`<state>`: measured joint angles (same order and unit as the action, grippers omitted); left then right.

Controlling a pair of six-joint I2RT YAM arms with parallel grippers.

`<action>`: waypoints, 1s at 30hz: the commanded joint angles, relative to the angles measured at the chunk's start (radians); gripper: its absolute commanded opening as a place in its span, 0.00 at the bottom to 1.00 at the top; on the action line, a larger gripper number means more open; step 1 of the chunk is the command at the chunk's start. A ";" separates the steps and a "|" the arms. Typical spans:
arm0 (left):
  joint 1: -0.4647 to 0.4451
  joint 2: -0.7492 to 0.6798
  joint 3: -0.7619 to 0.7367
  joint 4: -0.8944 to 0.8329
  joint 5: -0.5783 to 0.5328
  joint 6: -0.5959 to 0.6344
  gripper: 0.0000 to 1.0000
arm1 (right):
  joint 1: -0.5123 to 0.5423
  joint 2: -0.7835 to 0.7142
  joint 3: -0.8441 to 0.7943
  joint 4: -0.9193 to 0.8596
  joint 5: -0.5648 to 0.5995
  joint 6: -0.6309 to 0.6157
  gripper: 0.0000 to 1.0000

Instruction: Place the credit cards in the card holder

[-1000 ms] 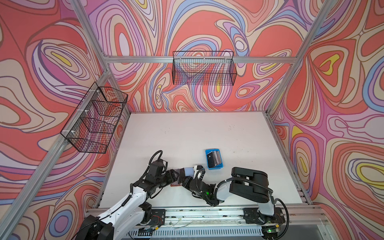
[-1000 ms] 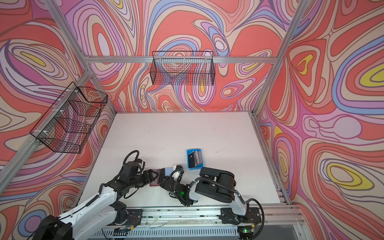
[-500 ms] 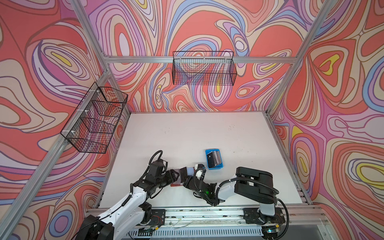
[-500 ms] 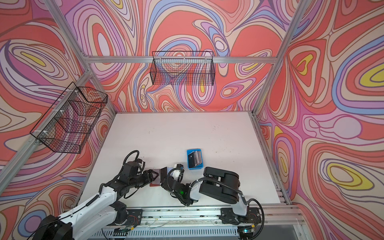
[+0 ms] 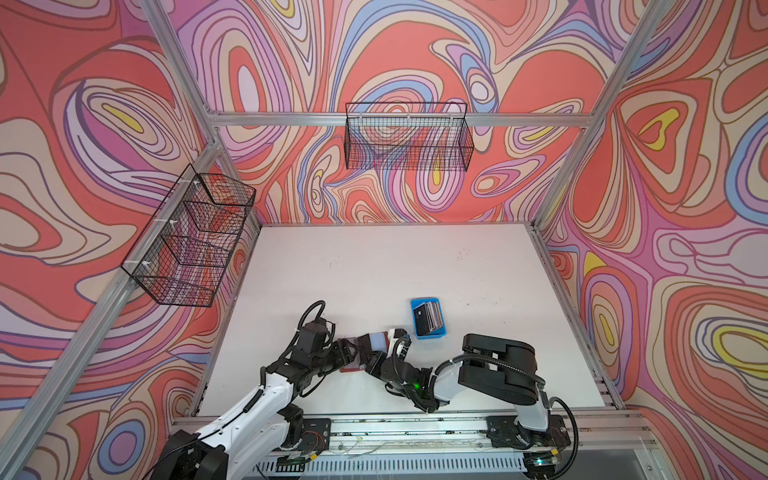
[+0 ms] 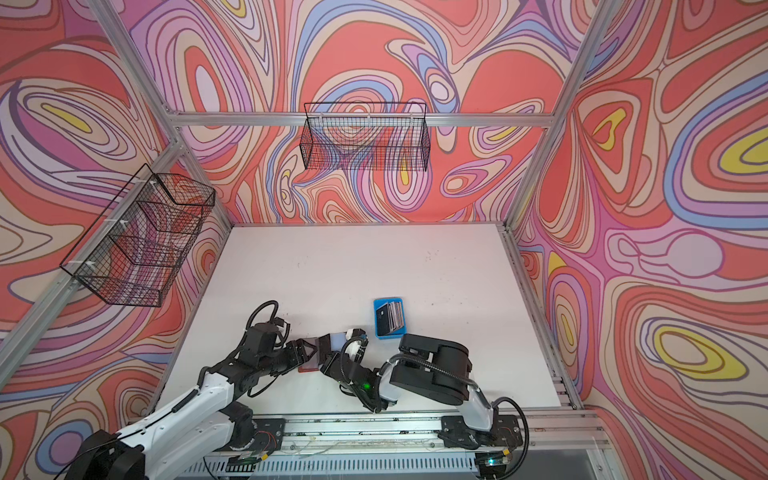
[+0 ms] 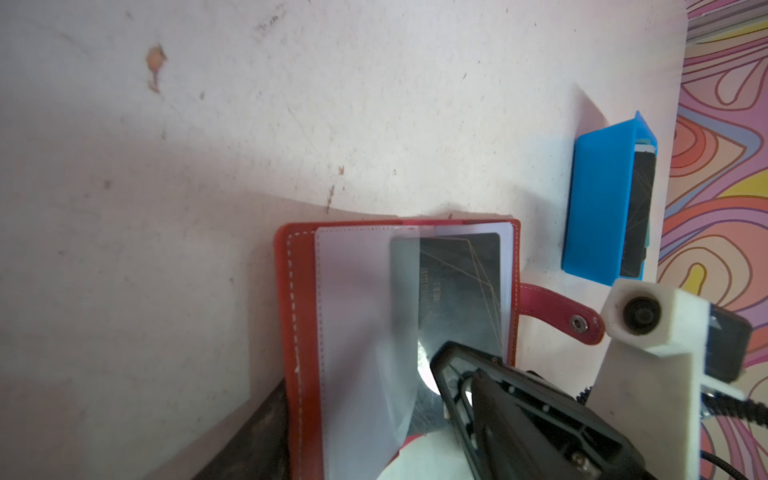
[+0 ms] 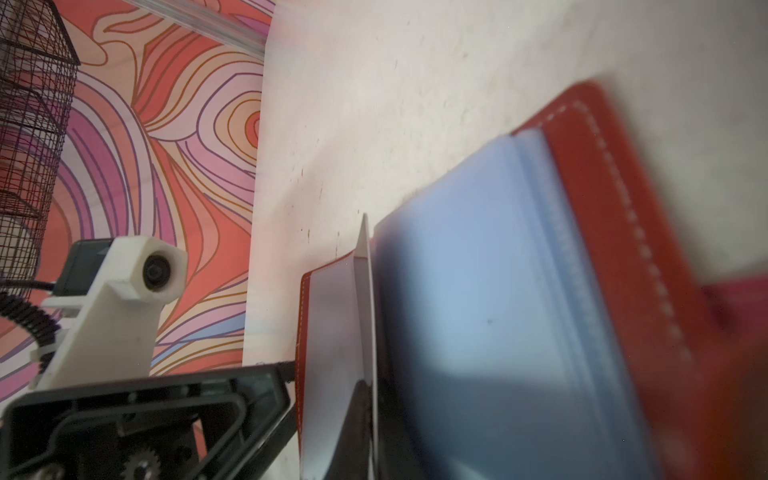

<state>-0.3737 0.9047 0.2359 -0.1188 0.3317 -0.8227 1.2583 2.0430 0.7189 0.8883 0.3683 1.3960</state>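
Note:
The red-brown card holder [image 5: 352, 368] lies open near the table's front edge, between both grippers. A black card [image 7: 457, 282] sits in its middle sleeve. This clear sleeve [image 7: 365, 332] stands up from the spine, and my right gripper [image 5: 365, 348] is shut on its edge [image 8: 368, 299]. My left gripper [image 5: 345, 352] is open at the holder's left cover [image 7: 299, 332], one dark finger [image 7: 257, 432] lying just outside the red edge. The other credit cards [image 5: 429, 319], black one in front, stand in a small blue tray [image 5: 432, 334] behind and to the right of the holder.
Two empty black wire baskets hang on the walls, one at the left [image 5: 189, 245] and one at the back [image 5: 409, 141]. The white table [image 5: 395, 266] is bounded by aluminium rails, and the arms' base rail [image 5: 395, 428] runs along its front.
The right arm's elbow swayed a little to the right and came back. Both grippers stay at the card holder, and the grip on the sleeve is unchanged.

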 commanded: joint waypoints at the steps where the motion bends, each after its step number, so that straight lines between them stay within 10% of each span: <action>1: -0.009 0.023 -0.037 -0.088 -0.020 0.000 0.66 | 0.015 0.026 -0.038 -0.080 -0.076 0.027 0.00; 16: -0.009 0.016 -0.047 -0.090 -0.017 -0.004 0.62 | 0.018 0.051 -0.002 -0.167 -0.029 0.008 0.00; 30: -0.009 0.029 -0.054 -0.057 -0.004 -0.009 0.62 | 0.017 -0.216 0.112 -0.821 0.213 -0.094 0.65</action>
<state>-0.3744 0.9115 0.2268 -0.0990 0.3321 -0.8234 1.2758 1.8339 0.8154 0.2928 0.5125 1.3224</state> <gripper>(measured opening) 0.615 0.643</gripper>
